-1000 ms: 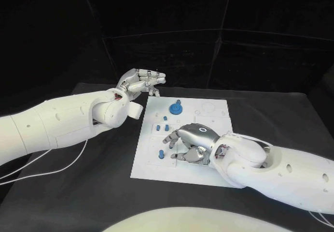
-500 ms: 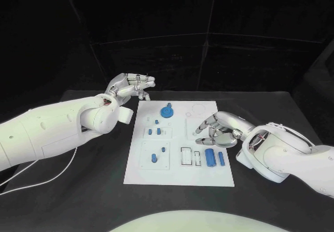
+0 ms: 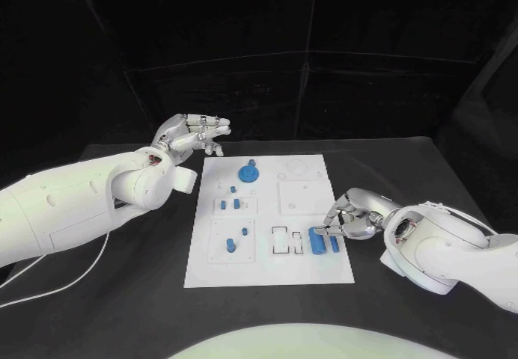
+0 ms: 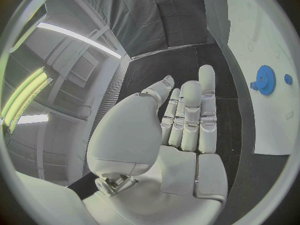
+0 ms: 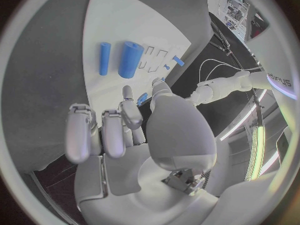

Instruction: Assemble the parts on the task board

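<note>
The right hand (image 3: pixel 351 217) has its fingers (image 5: pixel 103 132) curled and holds nothing, at about 3 o'clock of the white board (image 3: pixel 270 265), just beside two blue cylinders (image 3: pixel 320 241). The left hand (image 3: pixel 192 134) is raised at 11 o'clock off the board, fingers (image 4: pixel 190 115) loosely bent, grasping nothing; the blue gear (image 3: pixel 248 173) stands near the far edge

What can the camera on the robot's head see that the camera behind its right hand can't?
Only the head view shows the whole blue gear near the far end of the task board and the left hand raised beside that end. Only the right wrist view shows the right hand's palm side, its fingers apart and nothing in them. Both show the board and the two blue cylinders, one thick, one thin, lying side by side close to the right hand.
</note>
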